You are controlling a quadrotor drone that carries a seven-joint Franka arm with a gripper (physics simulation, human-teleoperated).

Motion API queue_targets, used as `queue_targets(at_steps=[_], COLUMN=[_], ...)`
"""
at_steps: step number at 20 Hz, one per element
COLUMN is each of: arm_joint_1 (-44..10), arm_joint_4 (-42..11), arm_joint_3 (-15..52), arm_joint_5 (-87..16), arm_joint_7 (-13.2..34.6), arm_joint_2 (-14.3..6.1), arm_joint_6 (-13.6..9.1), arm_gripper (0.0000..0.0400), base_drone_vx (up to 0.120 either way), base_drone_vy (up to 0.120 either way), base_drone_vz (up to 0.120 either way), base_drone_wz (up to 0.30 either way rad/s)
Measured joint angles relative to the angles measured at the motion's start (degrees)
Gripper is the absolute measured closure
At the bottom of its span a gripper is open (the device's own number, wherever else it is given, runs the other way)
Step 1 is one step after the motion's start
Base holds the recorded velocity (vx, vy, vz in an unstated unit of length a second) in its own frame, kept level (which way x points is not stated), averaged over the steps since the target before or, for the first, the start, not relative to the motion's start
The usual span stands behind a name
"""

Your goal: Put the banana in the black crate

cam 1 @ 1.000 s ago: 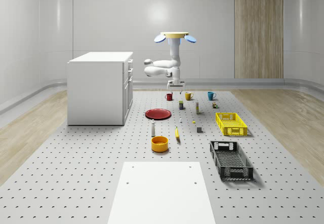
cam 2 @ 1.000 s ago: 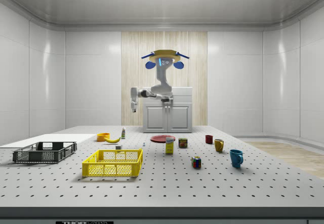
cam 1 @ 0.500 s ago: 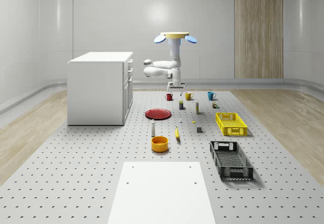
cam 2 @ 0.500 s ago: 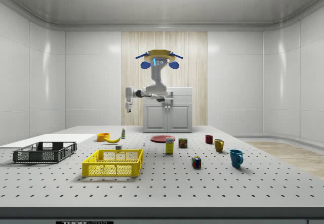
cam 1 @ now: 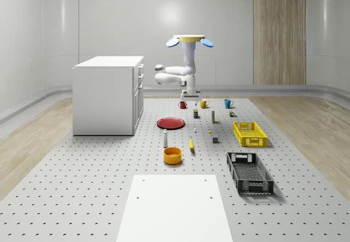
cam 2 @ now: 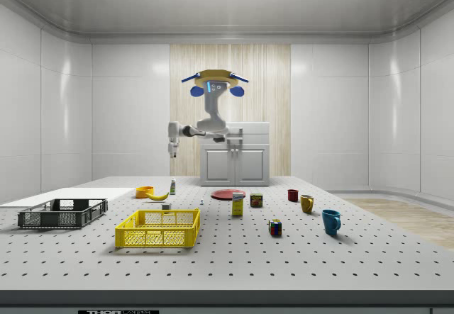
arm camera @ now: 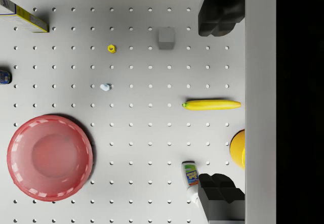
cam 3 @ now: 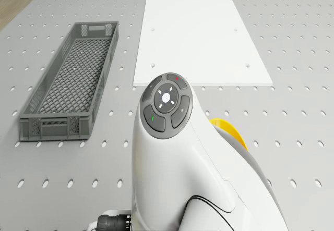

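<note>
Banana [arm camera: 211, 104] flat on pegboard bench [arm camera: 142, 133] beside orange bowl [arm camera: 238, 149], beneath hovering drone [cam 2: 213, 84], jaws spread wide and empty; risks nudging white bottle [arm camera: 191, 176] during descent.

Orange bowl [arm camera: 238, 148] half hidden behind gripper body at right of wrist view; same bowl [cam 3: 229, 131] mostly masked by the arm [cam 3: 177, 153] in drone view. Yellow box [arm camera: 20, 12] cut by upper-left edge of wrist view. Small dark item [arm camera: 4, 76] clipped at left edge, kind unclear. Bottle [arm camera: 191, 176] partly covered by lower finger [arm camera: 217, 193]. Small objects between mugs and yellow crate [cam 1: 250, 133] in whole-scene view too small to identify.
</note>
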Motion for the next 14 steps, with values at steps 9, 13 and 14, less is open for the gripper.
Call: queue_targets(at_steps=[9, 13, 14], arm_joint_1=[-0.2, -0.2, -0.2], arm_joint_4=[0.0, 0.0, 0.0], arm_joint_3=[0.1, 0.2, 0.2], arm_joint_5=[0.3, 0.4, 0.5], arm_joint_7=[0.1, 0.2, 0.2], arm_joint_2=[-0.8, -1.1, -1.1], arm_joint_6=[0.7, 1.0, 1.1], arm_gripper=[0.0, 0.0, 0.0], base_drone_vx=[0.12, 0.12, 0.12], base_drone_vy=[0.0, 0.0, 0.0], base_drone_vz=[0.0, -0.05, -0.12], base_drone_wz=[0.0, 0.0, 0.0])
